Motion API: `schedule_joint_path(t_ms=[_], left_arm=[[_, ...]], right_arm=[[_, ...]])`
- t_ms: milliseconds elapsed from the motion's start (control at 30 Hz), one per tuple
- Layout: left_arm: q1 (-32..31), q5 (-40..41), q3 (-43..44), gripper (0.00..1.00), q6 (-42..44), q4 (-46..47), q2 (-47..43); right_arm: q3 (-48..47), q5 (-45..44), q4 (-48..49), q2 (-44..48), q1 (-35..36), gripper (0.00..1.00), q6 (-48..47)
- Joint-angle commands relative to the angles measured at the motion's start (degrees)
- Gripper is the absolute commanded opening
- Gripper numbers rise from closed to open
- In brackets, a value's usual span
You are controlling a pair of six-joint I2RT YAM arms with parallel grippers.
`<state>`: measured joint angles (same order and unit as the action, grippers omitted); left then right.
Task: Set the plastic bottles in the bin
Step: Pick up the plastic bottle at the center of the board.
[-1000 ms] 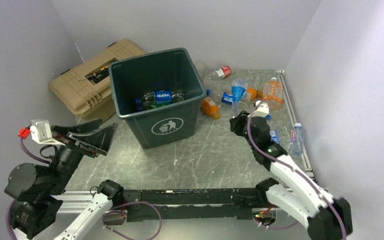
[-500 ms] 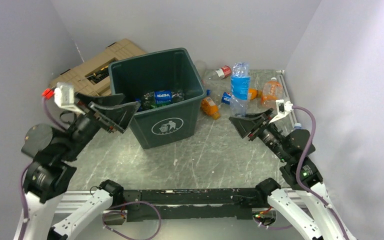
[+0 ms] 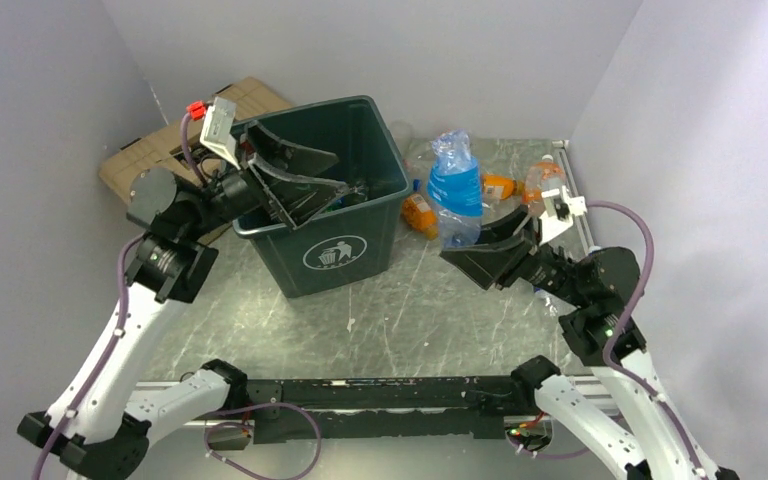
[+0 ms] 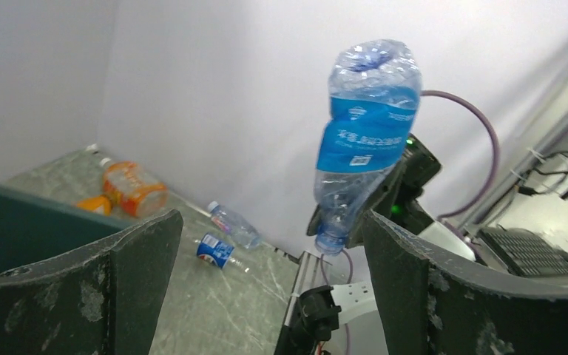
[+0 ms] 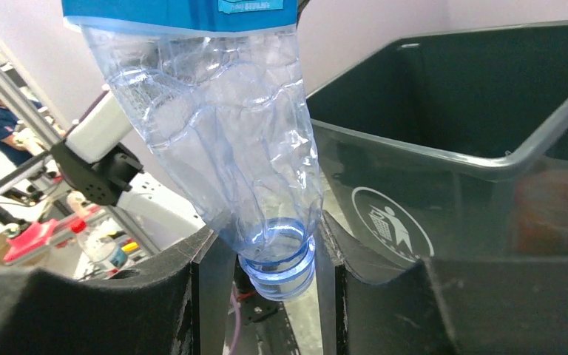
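Note:
My right gripper [image 3: 467, 245] is shut on the neck of a crumpled clear bottle with a blue label [image 3: 455, 182]. It holds the bottle neck-down in the air, right of the dark green bin [image 3: 295, 262]. In the right wrist view the bottle [image 5: 222, 140] sits between the fingers [image 5: 192, 296], with the bin [image 5: 451, 159] just beyond. My left gripper [image 3: 328, 176] is open and empty over the bin's mouth. Its wrist view shows the held bottle [image 4: 366, 140] ahead. More bottles lie right of the bin: an orange one [image 3: 420, 215] and another orange one [image 3: 545, 180].
A tan ribbed hard case [image 3: 135, 160] lies behind the bin on the left. In the left wrist view an orange bottle [image 4: 133, 188], a small clear bottle [image 4: 233, 224] and a blue-labelled bottle [image 4: 214, 249] lie near the right wall. Walls close in the table on three sides.
My right gripper lifted the blue-labelled bottle off the table and carried it left towards the bin. My left arm swung up from the near left until its gripper was over the bin.

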<state>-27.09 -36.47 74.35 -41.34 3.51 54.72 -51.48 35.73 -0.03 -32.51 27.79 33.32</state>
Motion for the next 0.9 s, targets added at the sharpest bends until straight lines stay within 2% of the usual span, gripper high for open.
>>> schedule_joint_path(t_ms=[0,300,533,800,867], left_arm=[[-0.2,-8.4,0.6,0.98,-4.2,14.7,2.6],[-2.5,-11.8,1.0,0.99,-4.0,21.2,7.8],[-6.0,-11.5,2.9,1.0,1.2,17.6,11.0],[-7.0,-15.2,1.3,0.99,-0.4,23.0,10.9],[-7.1,-16.3,0.9,0.97,-1.4,24.7,10.6]], right_arm=[[-0.6,5.4,11.0,-4.3,0.2,0.0,6.0],[-0.9,8.6,25.8,-12.1,3.7,0.0,16.1],[-2.3,7.2,27.1,-17.1,10.1,0.0,14.9],[-2.1,7.4,28.4,-20.1,13.0,0.0,15.0],[-2.0,7.3,28.5,-20.6,13.3,0.0,14.9]])
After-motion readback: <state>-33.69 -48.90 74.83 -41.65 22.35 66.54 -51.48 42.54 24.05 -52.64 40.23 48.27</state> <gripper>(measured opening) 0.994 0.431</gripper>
